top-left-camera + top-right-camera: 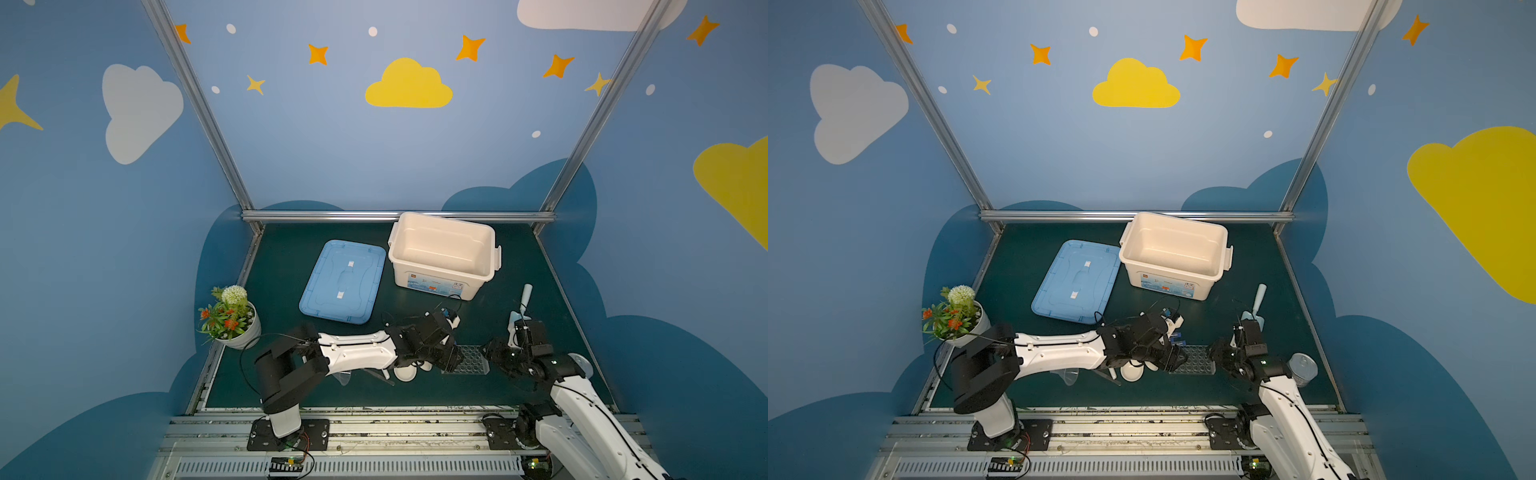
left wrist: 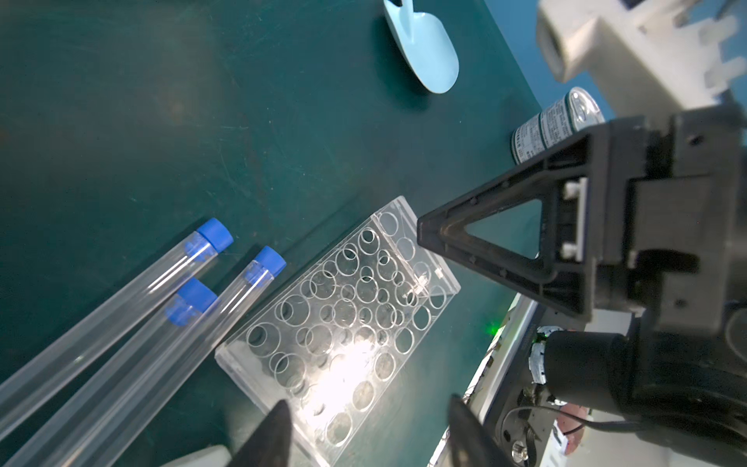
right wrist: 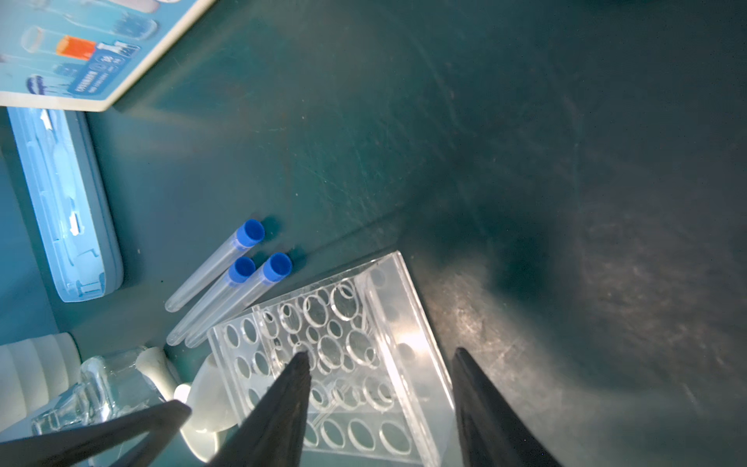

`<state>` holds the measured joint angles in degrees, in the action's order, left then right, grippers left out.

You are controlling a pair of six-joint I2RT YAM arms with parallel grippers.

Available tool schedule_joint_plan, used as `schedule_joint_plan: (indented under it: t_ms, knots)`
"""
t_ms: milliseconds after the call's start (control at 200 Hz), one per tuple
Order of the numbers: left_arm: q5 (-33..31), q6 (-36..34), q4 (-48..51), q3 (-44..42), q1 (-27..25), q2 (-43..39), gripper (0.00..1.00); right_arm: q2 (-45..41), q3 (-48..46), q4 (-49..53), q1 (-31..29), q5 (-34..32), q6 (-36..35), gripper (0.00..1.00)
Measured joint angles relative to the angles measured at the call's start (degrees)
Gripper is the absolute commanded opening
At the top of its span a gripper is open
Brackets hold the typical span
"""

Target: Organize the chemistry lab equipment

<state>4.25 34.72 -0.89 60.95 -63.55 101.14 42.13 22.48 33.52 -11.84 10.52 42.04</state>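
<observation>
Right wrist view: my right tool [image 3: 380, 358], jaws apart, straddles the clear holed rack [image 3: 351, 319]; my left tool [image 2: 368, 408] gapes likewise

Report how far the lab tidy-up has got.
Done: only the bin stands open and empty, its lid flat beside it. In hand: the left gripper and right gripper are set at opposite ends of the clear rack, which sits on the mat; no firm grip shows. Remaining: the three tubes, flask, pestle, bowl and funnel all lie outside the bin.
</observation>
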Motion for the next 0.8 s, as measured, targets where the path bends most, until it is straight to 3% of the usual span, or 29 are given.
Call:
schedule_joint_plan:
  t_ms: [105,801]
  knots:
    - [-0.3,0.7,0.7,0.0,0.0,0.4,0.49,-1.1,0.0,-0.3,0.0,-0.5,0.0,0.57]
    - [-2.7,4.2,5.7,3.6,0.3,5.0,0.52,-0.1,-2.2,-2.8,0.0,1.0,0.0,0.53]
